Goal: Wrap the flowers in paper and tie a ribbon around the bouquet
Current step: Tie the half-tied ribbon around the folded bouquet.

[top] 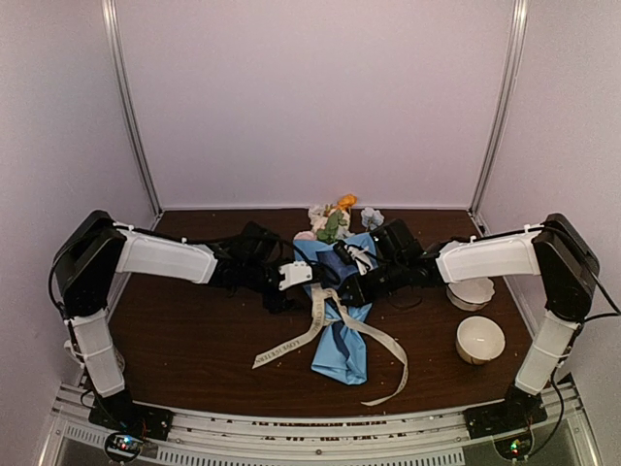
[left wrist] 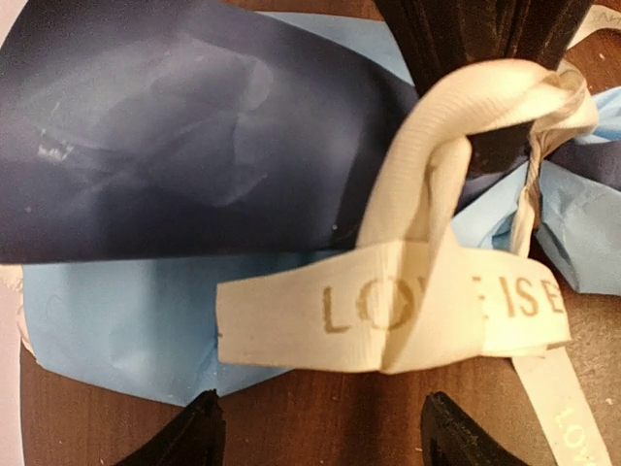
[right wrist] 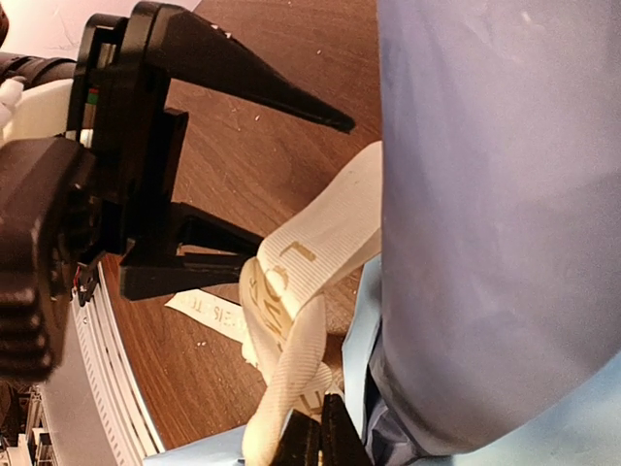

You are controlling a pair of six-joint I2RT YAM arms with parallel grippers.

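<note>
The bouquet [top: 342, 320] is laid flat in the middle of the table [top: 184, 340]. The flowers [top: 335, 218] are pointed at the far side, so its thin part can be reached from both sides. The ribbon [left wrist: 408, 311] is crossed over that thin part and a loose loop is seen there, so the knot is judged to be half made. One part of the ribbon is pinched tight by the right gripper [right wrist: 320, 437], most likely so that the loop is not lost. The left gripper [left wrist: 325, 432] is spread wide with nothing between its fingers. It is placed just beside the loop, where a loose end could be picked up next. The two long ends are laid on the table toward the near side. The paper [left wrist: 126, 320] could come open if the loop slips. Two bowls [top: 479, 338] are set apart on the right.
</note>
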